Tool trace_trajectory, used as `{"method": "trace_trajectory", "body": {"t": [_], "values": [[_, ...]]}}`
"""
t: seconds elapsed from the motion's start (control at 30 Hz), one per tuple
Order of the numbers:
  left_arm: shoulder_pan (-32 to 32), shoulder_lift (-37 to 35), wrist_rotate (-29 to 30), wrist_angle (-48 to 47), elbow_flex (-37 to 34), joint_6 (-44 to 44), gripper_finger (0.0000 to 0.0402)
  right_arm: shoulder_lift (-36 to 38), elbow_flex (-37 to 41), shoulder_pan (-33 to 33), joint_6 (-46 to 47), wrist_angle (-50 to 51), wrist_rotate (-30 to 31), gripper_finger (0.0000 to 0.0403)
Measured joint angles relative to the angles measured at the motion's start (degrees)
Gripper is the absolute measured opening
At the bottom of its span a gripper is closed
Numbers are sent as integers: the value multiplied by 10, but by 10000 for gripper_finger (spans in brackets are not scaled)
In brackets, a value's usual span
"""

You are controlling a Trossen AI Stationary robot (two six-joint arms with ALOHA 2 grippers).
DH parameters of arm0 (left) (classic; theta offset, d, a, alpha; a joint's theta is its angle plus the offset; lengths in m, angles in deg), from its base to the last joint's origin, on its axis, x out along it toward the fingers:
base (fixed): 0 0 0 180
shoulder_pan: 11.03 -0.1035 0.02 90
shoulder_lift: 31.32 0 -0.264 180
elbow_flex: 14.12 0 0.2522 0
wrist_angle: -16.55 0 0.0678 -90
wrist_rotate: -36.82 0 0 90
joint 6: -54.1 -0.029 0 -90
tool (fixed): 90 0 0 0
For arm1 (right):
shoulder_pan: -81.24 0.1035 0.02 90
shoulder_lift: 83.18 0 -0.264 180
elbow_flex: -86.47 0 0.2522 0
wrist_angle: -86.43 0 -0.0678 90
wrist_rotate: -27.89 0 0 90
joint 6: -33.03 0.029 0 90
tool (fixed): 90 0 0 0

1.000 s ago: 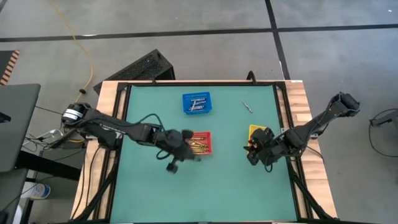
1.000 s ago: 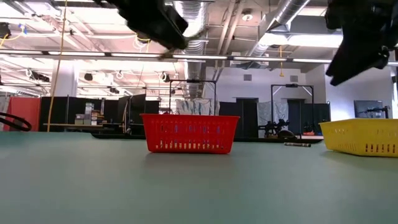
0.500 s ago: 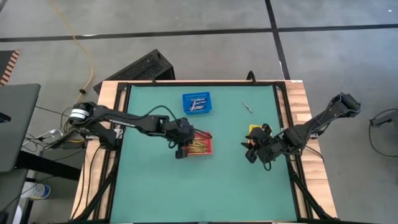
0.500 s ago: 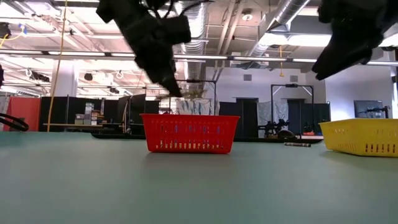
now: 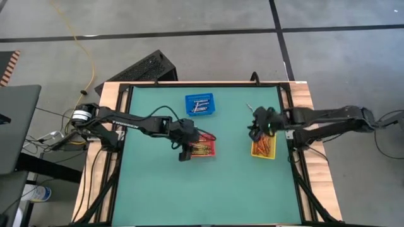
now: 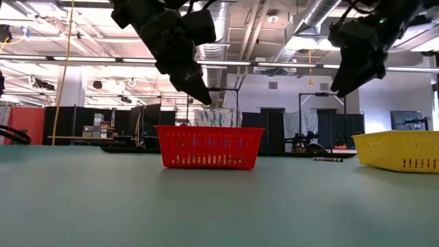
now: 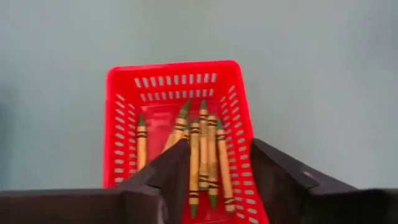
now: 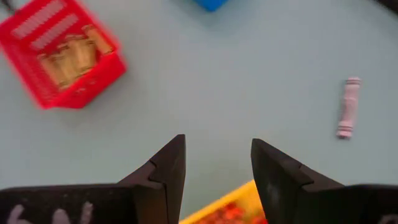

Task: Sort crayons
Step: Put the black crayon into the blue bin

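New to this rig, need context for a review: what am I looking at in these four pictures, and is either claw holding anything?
It is a table robot with two dark jointed arms, each ending in a two-finger claw, sorting crayons into small square mesh baskets.

The overhead picture shows the whole green table. The level one looks across the tabletop into the room. The other two come from cameras on each arm's wrist.

On the table: a red mesh basket of yellowish crayons, a yellow mesh basket of orange-red crayons, a blue mesh basket with crayons in it, and one loose pale pink crayon lying on the mat.

The left claw hangs open over the red basket, empty. The right claw is open and empty too, near the yellow basket and the loose crayon.
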Motion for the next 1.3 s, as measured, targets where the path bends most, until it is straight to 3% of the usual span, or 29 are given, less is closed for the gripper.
{"method": "trace_trajectory", "body": {"t": [0.13,0.27,0.37,0.5,0.67,0.9,1.17,1.3], "values": [[-14,-26,42,-10,0,9,184,11,-2,-85,-53,12,-20,175],[-36,-78,74,-47,0,22,185,-20,-2,-177,-125,16,-41,175],[-45,-123,95,-70,-4,33,179,-66,-3,-249,-191,-14,-96,175],[-45,-180,123,-33,-52,53,174,-150,-2,-328,-250,-23,-119,175],[-49,-263,141,118,-162,59,173,-247,-13,-406,-312,-54,-131,175],[-81,-354,162,329,-310,37,173,-328,-45,-449,-357,-78,-155,175],[-128,-386,106,332,-341,0,173,-397,-52,-455,-361,-99,-163,169],[-135,-389,90,333,-341,-17,173,-420,-53,-440,-360,-96,-158,121]]}}
